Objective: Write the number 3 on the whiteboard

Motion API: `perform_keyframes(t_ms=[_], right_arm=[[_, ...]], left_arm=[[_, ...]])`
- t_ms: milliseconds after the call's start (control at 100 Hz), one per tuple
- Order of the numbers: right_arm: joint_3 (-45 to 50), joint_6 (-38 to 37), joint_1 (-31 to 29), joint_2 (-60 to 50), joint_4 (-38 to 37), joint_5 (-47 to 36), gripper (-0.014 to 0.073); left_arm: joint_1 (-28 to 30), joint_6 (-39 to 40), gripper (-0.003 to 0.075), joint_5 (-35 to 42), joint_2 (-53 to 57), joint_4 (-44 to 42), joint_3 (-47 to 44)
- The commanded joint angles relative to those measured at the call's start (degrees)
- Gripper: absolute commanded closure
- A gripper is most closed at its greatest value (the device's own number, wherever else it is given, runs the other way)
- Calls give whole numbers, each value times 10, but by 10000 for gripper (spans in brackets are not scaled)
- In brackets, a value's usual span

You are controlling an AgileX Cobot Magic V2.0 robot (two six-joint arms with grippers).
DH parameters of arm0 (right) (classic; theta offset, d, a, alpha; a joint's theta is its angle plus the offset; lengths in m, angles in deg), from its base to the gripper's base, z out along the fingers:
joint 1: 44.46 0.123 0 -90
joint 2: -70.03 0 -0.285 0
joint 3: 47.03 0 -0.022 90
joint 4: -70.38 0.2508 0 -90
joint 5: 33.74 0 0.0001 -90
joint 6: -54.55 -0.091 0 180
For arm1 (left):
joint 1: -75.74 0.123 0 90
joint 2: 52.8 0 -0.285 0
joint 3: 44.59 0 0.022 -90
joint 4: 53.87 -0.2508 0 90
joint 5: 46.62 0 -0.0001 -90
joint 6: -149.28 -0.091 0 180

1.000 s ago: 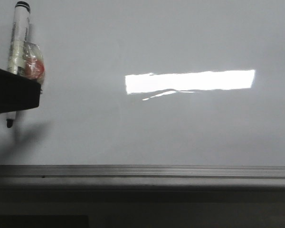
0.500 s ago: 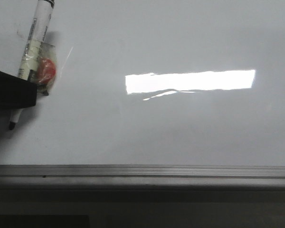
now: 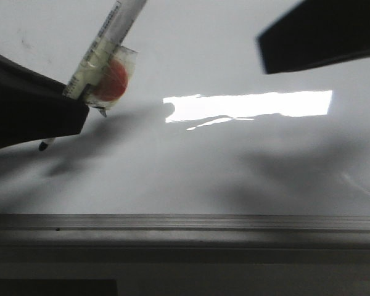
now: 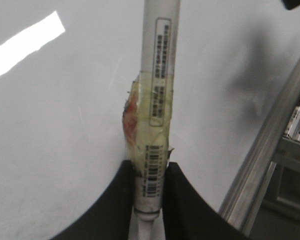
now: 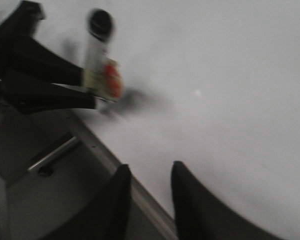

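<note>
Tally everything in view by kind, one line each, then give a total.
Marker pens: 1, held in the left hand
Whiteboards: 1, no digit drawn on it
Robot hands: 2, left and right hand, the latter holding nothing
Total: 4

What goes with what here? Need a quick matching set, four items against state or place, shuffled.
Items:
1. marker pen
2. left end effector
3. right end effector
4. whiteboard

States:
A. open, holding nothing
B. blank, no digit drawn yet
C. tilted, with an orange-red lump taped to its barrel
D. shut on the pen's barrel

Pairs: 1-C, 2-D, 3-A, 4-B
</note>
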Motion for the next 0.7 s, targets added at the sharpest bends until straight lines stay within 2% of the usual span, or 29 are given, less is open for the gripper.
perform_keyframes(t_ms=[0, 40, 80, 340, 570, 640, 690], right_arm=[[-55, 10, 42, 37, -8, -44, 165], [-74, 10, 54, 51, -9, -40, 109], [-87, 10, 59, 67, -9, -36, 104], [-138, 10, 67, 132, -10, -36, 214], [-163, 11, 67, 175, -18, -34, 253], [-163, 11, 64, 183, -18, -21, 385], [-163, 11, 59, 186, -18, -11, 557]], left_arm=[[-4, -2, 740, 41, 4, -66, 19], [-4, -2, 740, 41, 4, -86, 19], [-4, -2, 740, 41, 4, -96, 19], [-6, -1, 740, 42, 4, -117, 19], [-6, -1, 740, 44, 4, -117, 19], [-6, -1, 741, 44, 4, -115, 19], [-6, -1, 740, 47, 6, -111, 19]])
